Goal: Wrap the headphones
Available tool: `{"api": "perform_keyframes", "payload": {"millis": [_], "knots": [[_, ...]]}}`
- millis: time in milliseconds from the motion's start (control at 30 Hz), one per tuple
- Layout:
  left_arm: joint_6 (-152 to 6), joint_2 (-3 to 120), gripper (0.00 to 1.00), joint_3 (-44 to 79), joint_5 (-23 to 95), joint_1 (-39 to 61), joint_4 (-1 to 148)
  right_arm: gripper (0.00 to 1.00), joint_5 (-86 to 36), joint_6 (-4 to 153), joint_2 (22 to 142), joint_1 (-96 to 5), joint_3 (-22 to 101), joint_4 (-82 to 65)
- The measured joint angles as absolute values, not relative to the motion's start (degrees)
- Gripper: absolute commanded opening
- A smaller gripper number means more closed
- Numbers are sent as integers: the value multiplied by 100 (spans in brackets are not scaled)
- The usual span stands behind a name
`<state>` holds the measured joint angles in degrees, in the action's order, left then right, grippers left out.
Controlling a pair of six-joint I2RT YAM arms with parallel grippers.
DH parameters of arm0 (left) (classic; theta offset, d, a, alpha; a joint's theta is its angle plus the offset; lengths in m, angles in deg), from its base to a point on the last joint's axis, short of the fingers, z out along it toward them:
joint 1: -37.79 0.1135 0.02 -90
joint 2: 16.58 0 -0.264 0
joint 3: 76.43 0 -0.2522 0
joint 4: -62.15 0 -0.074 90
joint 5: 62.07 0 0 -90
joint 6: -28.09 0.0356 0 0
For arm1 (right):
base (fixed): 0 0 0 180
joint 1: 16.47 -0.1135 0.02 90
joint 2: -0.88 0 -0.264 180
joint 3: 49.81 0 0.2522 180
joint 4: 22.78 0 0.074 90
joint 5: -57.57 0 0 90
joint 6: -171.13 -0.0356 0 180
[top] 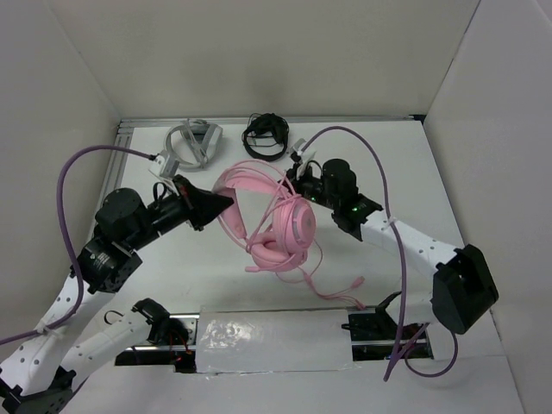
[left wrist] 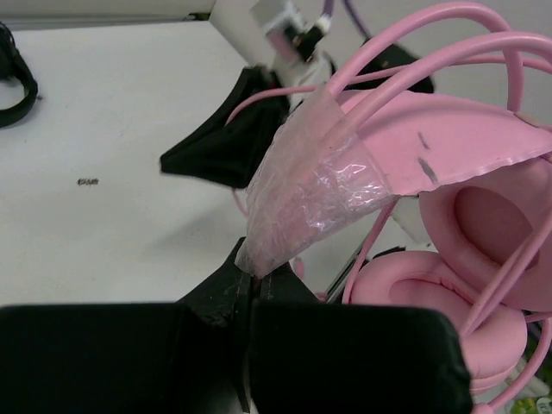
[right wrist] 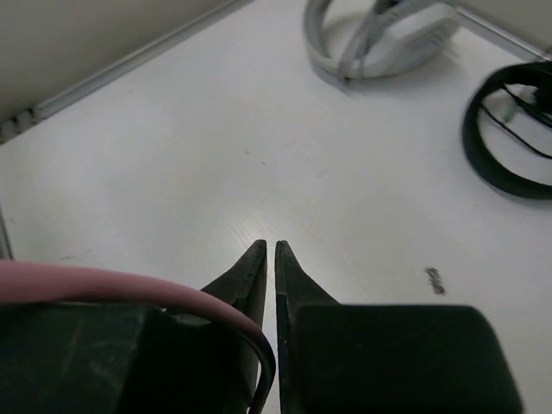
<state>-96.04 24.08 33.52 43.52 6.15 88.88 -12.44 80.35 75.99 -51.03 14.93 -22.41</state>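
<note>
The pink headphones (top: 285,226) hang in the air over mid-table with the headband arching up toward the back, and their earcups (left wrist: 483,216) fill the right of the left wrist view. A strip of clear plastic wrap (left wrist: 310,194) stretches from the headband down to my left gripper (left wrist: 250,274), which is shut on its end; from above, that gripper (top: 226,200) is just left of the headband. My right gripper (right wrist: 270,246) stands a narrow slit open with nothing between its tips, behind the headband (top: 293,177). The pink cable (right wrist: 129,283) lies over its left finger and curves down between the fingers near their base.
Grey headphones (top: 191,142) (right wrist: 379,39) and black headphones (top: 266,134) (right wrist: 509,138) lie at the back of the table. A roll of clear wrap on its holder (top: 267,341) spans the front edge between the arm bases. Loose pink cable (top: 332,289) trails toward it.
</note>
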Motion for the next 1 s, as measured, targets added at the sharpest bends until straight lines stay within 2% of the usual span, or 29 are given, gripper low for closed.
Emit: {"api": "perform_keyframes", "payload": {"millis": [367,767,933,967,1000], "knots": [[-10132,2876,0,2515,3524,609,8923,21,-639,7207,8967,-6054,1463,-3638],[-10301,3278,0,1831,1651,609,9006,23,-519,6730,9081,-6653,488,-4344],[-10246,3648,0,1505,800,609,9013,17,-433,6593,9227,-6968,175,-4534],[-10222,3707,0,1442,663,609,9013,15,-414,6591,9282,-7033,175,-4567],[-10196,3781,0,1359,525,609,9015,7,-403,6580,9330,-7134,173,-4595]]}}
